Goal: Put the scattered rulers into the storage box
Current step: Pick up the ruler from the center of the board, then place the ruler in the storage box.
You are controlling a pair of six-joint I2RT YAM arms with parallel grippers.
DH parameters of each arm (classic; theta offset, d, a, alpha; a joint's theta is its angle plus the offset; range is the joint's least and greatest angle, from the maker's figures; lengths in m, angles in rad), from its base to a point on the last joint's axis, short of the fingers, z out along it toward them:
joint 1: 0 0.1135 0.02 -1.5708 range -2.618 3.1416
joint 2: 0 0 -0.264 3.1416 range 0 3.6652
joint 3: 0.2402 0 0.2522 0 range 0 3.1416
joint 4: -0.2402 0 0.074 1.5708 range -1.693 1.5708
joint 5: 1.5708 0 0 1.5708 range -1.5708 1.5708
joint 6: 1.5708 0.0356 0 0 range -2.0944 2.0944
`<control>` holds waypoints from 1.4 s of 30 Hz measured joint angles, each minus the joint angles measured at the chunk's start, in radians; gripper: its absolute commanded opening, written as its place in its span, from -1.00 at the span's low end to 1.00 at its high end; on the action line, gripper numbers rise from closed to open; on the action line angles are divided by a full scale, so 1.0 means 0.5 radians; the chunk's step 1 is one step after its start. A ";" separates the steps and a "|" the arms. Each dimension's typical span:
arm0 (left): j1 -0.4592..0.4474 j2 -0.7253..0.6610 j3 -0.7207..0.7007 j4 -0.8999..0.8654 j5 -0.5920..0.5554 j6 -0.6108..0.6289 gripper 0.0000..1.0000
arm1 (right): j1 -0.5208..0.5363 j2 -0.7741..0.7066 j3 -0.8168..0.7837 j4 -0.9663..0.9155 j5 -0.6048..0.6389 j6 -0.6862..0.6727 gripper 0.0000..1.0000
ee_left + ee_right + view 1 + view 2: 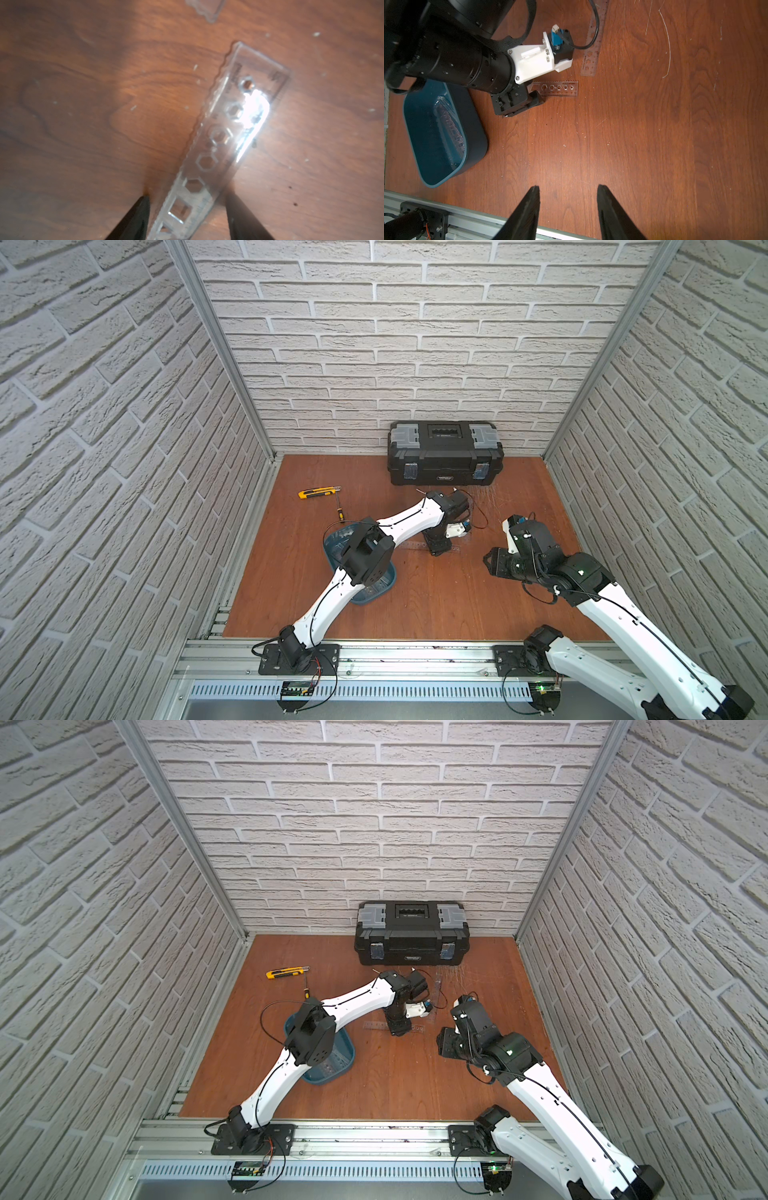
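Note:
A clear ruler (224,133) with hexagon cut-outs lies flat on the wooden table, seen in both top views (412,546) (374,1025) and in the right wrist view (558,88). My left gripper (187,194) (436,549) is down over it, open, one finger on each side of the strip. A second clear ruler (593,41) lies just beyond it. The storage box (376,595) (415,128), a teal tray, sits partly under my left arm with a ruler (450,126) inside. My right gripper (568,186) (490,562) hovers open and empty to the right.
A black toolbox (444,456) stands against the back wall. A yellow utility knife (318,492) and a small screwdriver (338,510) lie at the back left. An aluminium rail (415,655) runs along the front edge. Brick walls close three sides.

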 measured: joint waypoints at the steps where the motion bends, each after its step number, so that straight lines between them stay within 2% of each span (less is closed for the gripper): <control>1: -0.003 -0.004 -0.008 0.002 0.005 0.005 0.07 | 0.000 0.001 0.005 0.002 0.000 0.001 0.00; 4: -0.019 -0.008 -0.018 0.000 0.016 0.014 -0.20 | 0.000 0.005 0.008 0.002 -0.002 0.001 -0.01; 8: -0.037 -0.010 -0.021 -0.001 0.000 0.021 -0.37 | 0.000 0.010 0.008 0.002 -0.002 0.002 -0.01; 17: -0.047 -0.014 -0.004 -0.005 -0.099 0.020 -0.37 | -0.002 -0.042 0.006 0.000 0.013 0.002 -0.01; 25: 0.002 -0.053 0.180 -0.091 -0.238 -0.017 -0.33 | -0.005 -0.089 0.006 -0.014 0.047 -0.005 0.00; 30: 0.029 -0.249 0.209 -0.169 -0.310 -0.063 -0.30 | -0.005 -0.079 0.006 0.002 0.043 -0.006 0.00; 36: 0.105 -0.602 0.166 -0.293 -0.391 -0.235 -0.27 | -0.006 -0.005 0.006 0.099 0.002 -0.008 0.00; 42: 0.241 -1.077 -0.281 -0.333 -0.458 -0.562 -0.23 | -0.007 0.089 0.008 0.214 -0.054 -0.031 -0.01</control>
